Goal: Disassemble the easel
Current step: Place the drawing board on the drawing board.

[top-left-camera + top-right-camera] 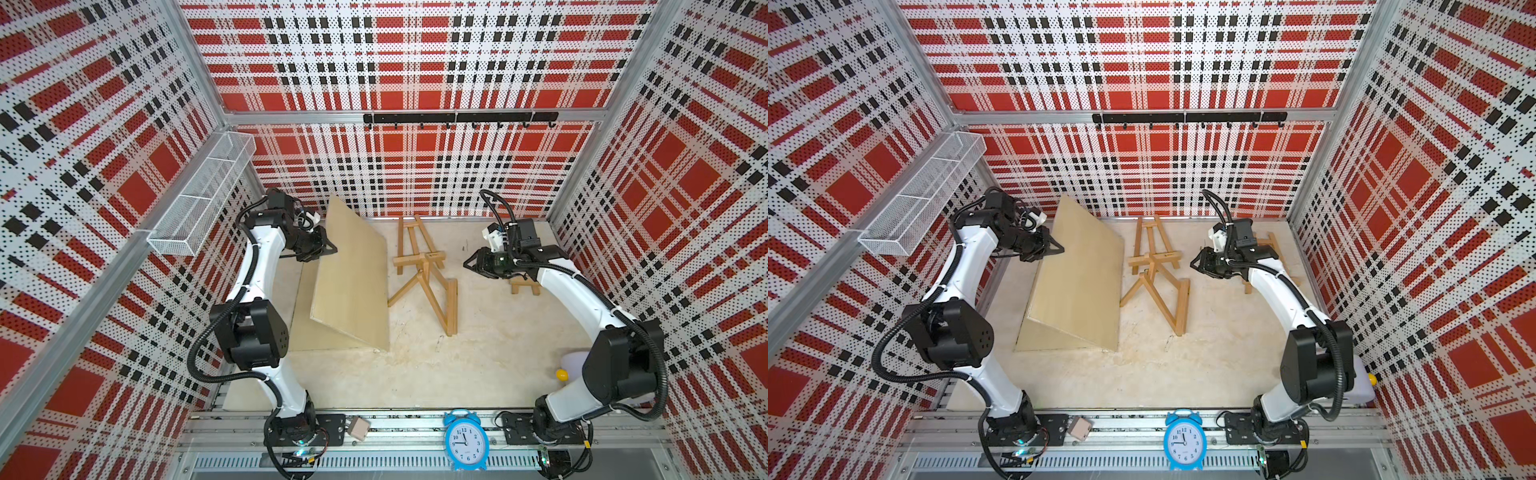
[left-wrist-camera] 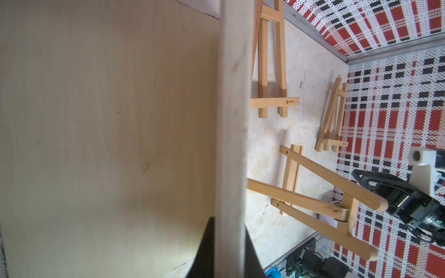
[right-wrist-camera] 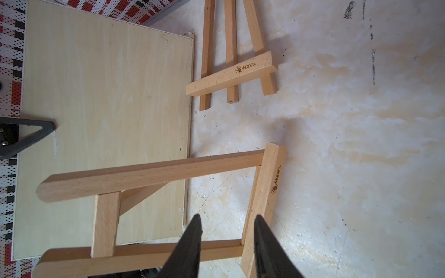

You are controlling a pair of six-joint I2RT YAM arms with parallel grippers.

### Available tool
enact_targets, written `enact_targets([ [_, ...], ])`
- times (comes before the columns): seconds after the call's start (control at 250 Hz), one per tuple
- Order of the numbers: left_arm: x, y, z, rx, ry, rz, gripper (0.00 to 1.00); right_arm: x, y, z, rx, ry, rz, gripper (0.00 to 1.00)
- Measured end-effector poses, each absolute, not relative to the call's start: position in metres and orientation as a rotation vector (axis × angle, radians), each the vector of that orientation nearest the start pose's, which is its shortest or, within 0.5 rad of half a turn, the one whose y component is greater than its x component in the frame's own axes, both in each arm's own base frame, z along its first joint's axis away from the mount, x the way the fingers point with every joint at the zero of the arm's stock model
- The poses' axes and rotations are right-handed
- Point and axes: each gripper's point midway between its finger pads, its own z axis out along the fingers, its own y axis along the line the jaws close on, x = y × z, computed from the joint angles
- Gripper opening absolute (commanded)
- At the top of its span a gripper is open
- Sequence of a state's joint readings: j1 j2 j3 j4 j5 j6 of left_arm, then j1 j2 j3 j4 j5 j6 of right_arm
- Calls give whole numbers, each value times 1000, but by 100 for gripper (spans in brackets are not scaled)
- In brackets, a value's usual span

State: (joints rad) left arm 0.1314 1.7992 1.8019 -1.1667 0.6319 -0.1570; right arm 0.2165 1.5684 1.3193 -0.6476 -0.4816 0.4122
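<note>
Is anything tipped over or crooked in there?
Yes. The board is slanted: one edge rests on the table, and the other is lifted by the left tool, which is shut on it. The big easel in the middle looks toppled, not standing, and a small easel lies flat behind it.

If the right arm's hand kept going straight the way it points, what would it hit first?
Most likely the big easel, which sits across the path just ahead of the right gripper and its open fingers. Depth is unclear, so it might skim over the wood instead.
</note>
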Motion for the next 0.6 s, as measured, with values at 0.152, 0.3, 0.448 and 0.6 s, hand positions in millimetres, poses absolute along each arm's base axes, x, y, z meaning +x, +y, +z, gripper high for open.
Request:
enact_targets([
  [0.152,419,-33,229,-205,2598,-919,0,393,174,198,20,2531,846,37],
  [0.3,417,-17,212,-221,2599,-977,0,400,176,201,22,2529,832,37],
  [0.448,411,-3,194,-238,2584,-1055,0,405,178,205,18,2525,818,37],
  [0.6,411,7,183,-245,2572,-1103,0,408,186,206,6,2533,814,37],
])
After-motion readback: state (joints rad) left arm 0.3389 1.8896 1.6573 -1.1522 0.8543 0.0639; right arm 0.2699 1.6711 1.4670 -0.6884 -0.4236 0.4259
